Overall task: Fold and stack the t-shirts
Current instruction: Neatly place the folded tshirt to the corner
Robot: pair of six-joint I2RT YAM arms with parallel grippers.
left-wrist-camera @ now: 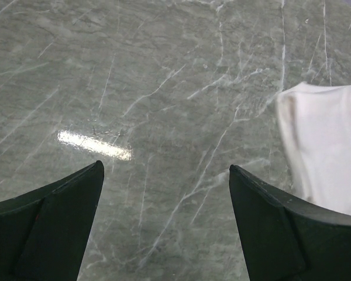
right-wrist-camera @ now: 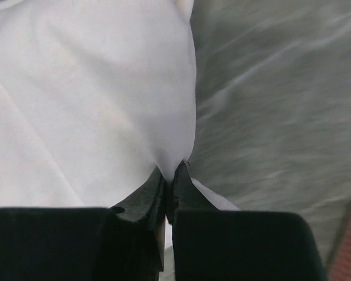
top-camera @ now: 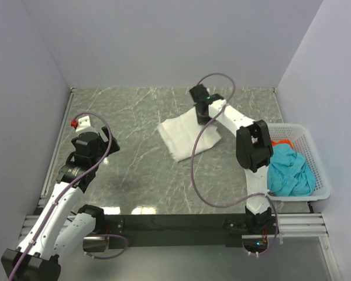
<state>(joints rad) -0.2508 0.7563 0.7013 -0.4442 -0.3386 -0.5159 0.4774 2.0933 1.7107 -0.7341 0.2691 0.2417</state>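
Reaching toward 12 o'clock across the marble table (top-camera: pixel 134 111), the right arm stretches long, and the right gripper (right-wrist-camera: pixel 174 170) is pinched tight on the edge of the white t-shirt (top-camera: pixel 184 136), which lies near the table's centre. At 9 o'clock the left arm sits bent, the left gripper (left-wrist-camera: pixel 167 170) spread wide and holding nothing. At 3 o'clock the white mesh basket (top-camera: pixel 315 153) holds the teal t-shirt (top-camera: pixel 289 172), with the red-orange t-shirt (top-camera: pixel 282 142) at its 12 o'clock side.

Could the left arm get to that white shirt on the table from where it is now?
Probably yes. The left gripper hangs open over the table, with nothing between it and the white shirt; only the right gripper, pinching the shirt's edge, shares that space.
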